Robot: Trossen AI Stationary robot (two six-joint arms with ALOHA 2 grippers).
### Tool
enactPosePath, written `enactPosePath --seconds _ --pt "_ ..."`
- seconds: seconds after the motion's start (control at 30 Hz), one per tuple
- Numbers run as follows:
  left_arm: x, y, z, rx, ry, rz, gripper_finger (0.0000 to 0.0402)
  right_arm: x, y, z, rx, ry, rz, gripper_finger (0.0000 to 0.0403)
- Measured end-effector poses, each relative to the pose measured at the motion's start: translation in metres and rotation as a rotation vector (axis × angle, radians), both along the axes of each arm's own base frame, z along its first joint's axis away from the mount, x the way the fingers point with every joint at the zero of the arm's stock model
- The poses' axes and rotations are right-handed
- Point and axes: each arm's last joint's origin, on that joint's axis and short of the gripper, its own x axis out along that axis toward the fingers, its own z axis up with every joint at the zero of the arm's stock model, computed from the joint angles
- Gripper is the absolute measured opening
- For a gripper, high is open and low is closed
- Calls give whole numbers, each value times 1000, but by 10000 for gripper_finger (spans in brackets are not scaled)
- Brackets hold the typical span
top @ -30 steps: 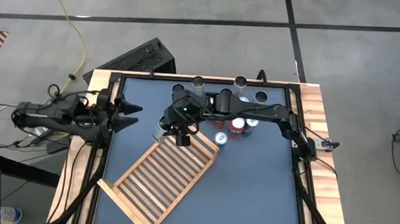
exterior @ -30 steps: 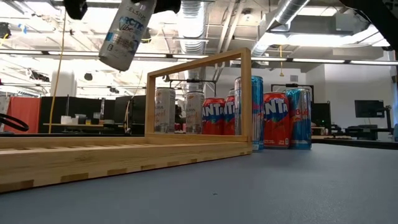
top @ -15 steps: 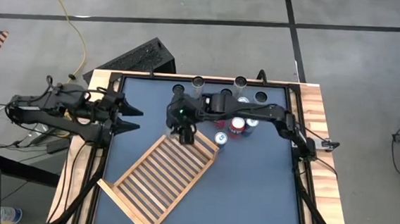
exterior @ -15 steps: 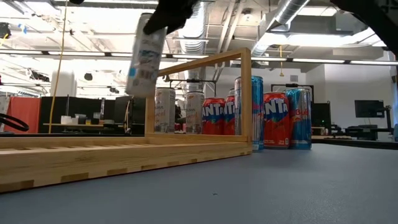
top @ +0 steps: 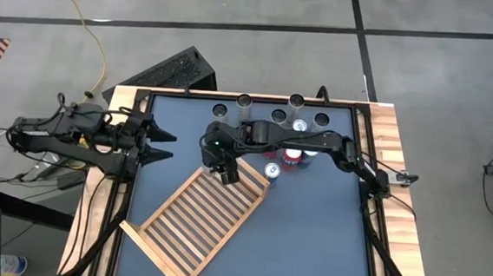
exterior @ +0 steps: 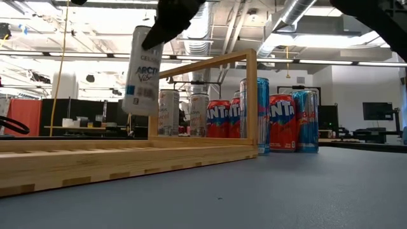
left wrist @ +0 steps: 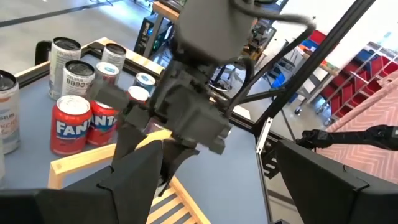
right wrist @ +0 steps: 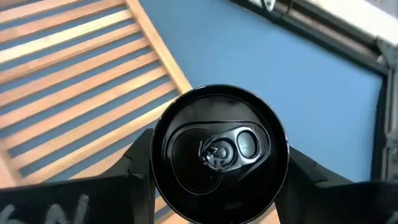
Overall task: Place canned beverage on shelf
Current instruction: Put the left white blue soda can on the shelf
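A tall white can with a black top hangs in my right gripper above the far corner of the shelf. The shelf is a light wooden slatted rack that lies flat and askew on the blue table; its raised frame stands at its far end. My left gripper is open and empty at the table's left edge, pointing toward the right gripper. My right gripper pinches the can's upper end between its two fingers, one on each opposite side just below the rim. The fingers come from above, pointing down. The can hangs below them, nearly upright, lifted clear of the shelf's slats.
Several cans stand at the table's far middle: red Fanta cans, blue cans, and silver cans along the far edge. One can stands close to the shelf's far right corner. A wooden border rims the table.
My right gripper has come down toward the shelf's far corner with the can. The can has turned from clearly tilted to nearly upright and hangs lower than before, still clear of the slats.
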Motion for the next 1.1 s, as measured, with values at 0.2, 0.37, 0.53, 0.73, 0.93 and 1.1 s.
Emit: enactPosePath --seconds 0.2,0.37,0.53,0.73,0.93,1.1 --pt "0 0 0 -7 1 1 302 6 -1 -12 -25 23 63 198" --pt "0 0 0 -29 2 19 302 7 -2 -20 -8 51 51 198" --pt "0 1 0 -37 3 34 302 8 -4 -27 -1 80 36 198" --pt "0 1 -1 -36 4 38 302 8 -4 -27 -14 83 53 198" --pt "2 1 -1 -37 11 52 302 8 -7 -27 -45 78 88 198" --pt "4 1 -2 -35 19 65 302 9 -9 -26 -43 62 115 198"
